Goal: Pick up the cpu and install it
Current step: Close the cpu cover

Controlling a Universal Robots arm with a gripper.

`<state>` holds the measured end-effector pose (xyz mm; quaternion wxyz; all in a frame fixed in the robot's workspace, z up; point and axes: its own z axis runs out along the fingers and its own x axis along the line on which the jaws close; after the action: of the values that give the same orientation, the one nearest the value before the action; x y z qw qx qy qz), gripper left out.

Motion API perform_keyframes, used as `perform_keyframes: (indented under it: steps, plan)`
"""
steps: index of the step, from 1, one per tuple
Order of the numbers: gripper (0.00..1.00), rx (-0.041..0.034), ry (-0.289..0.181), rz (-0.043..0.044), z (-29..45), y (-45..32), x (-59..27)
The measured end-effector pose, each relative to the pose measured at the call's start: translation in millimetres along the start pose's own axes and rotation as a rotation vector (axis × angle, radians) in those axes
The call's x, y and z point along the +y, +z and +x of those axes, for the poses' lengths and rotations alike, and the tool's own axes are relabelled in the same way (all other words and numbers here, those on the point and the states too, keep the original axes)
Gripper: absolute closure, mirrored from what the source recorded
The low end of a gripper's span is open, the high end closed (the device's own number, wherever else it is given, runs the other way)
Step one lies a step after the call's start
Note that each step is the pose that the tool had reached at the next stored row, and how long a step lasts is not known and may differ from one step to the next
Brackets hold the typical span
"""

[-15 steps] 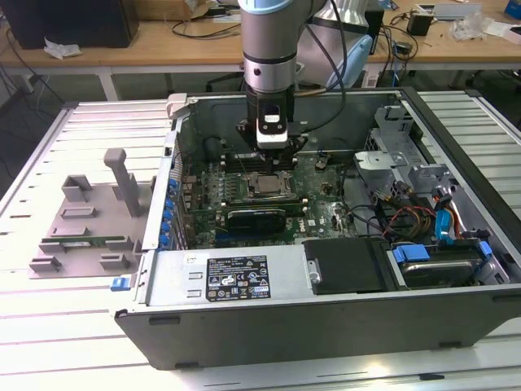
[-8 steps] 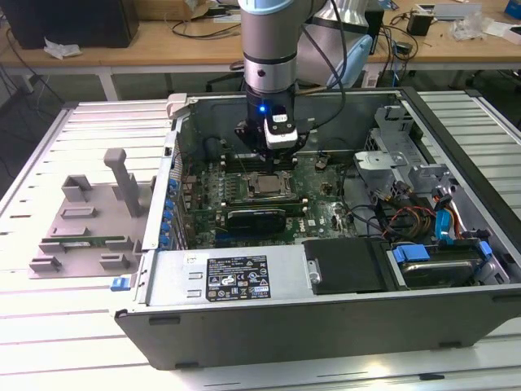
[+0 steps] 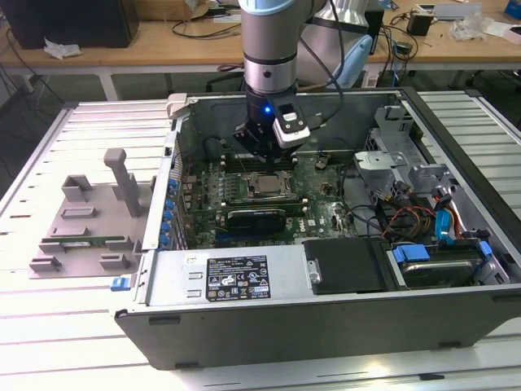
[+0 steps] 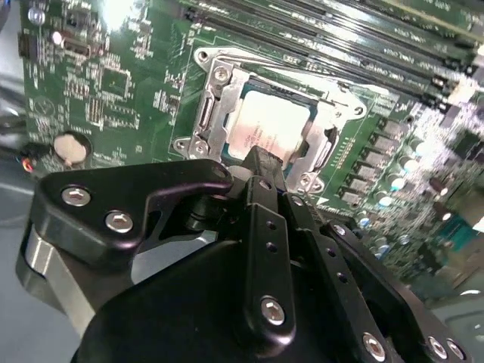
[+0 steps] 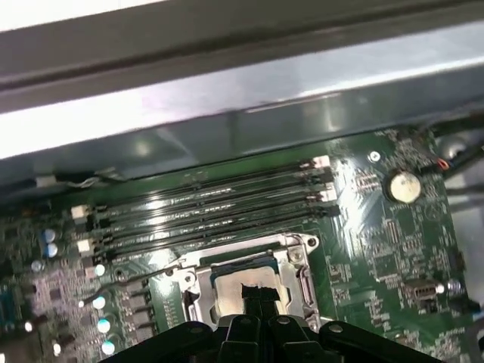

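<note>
The cpu [image 3: 269,186] lies flat inside the metal-framed socket [image 3: 286,195] on the green motherboard, shiny silver top up. In the second wrist view the cpu [image 4: 268,125] is seated within the socket frame [image 4: 212,121]. My gripper [image 3: 259,159] hangs just above the socket inside the open computer case. Its black fingers [image 4: 261,162] meet at one tip over the near edge of the cpu, with nothing held between them. The first wrist view has the gripper [image 5: 253,291] tip partly covering the cpu [image 5: 227,283].
Long black memory slots [image 5: 212,208] run beside the socket, and a coin battery [image 5: 403,185] sits further along the board. The case wall [image 3: 175,155], power supply [image 3: 236,277] and drive cage [image 3: 431,220] hem the board in. A grey fixture [image 3: 89,220] lies outside, on the exterior view's left.
</note>
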<state>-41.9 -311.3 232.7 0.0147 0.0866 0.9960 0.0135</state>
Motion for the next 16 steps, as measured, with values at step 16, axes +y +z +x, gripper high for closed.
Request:
perform_keyframes:
  steps: [16]
  plan:
    - [0.89, 0.0165, -0.153, 0.0147, -0.9, 3.1, -5.7]
